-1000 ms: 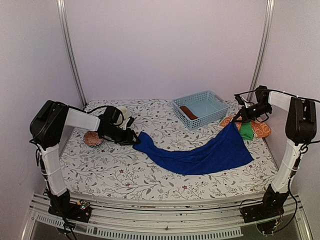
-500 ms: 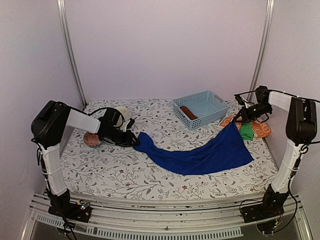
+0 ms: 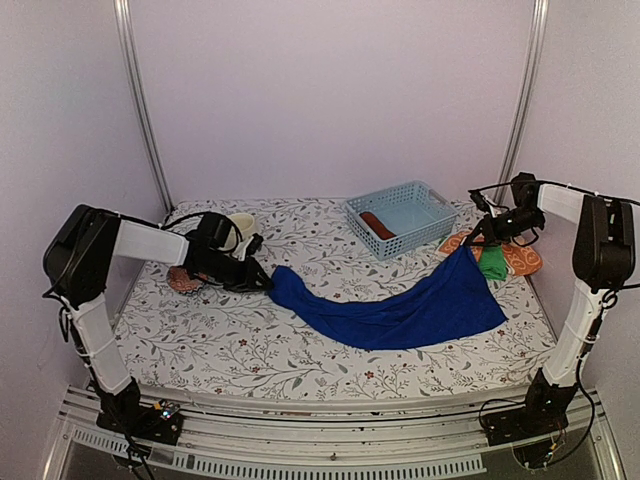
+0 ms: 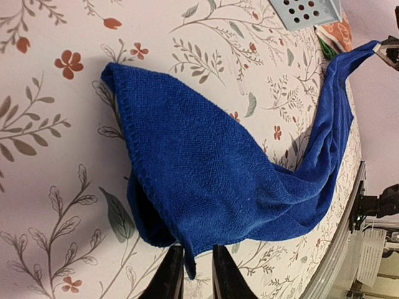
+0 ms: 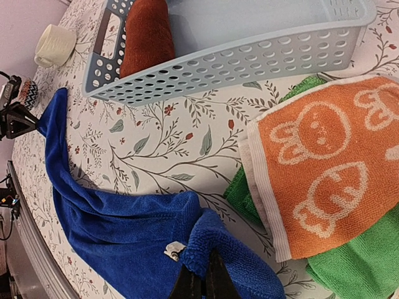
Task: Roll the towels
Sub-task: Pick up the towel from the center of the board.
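Blue towel [image 3: 400, 310] sprawls across the middle of the table [image 3: 230, 350], its left corner apparently pinched between the nearly closed fingers of the left gripper [image 3: 267, 284] near the left edge, its right corner held raised in the tightly closed right gripper [image 3: 471, 242] by the right edge.
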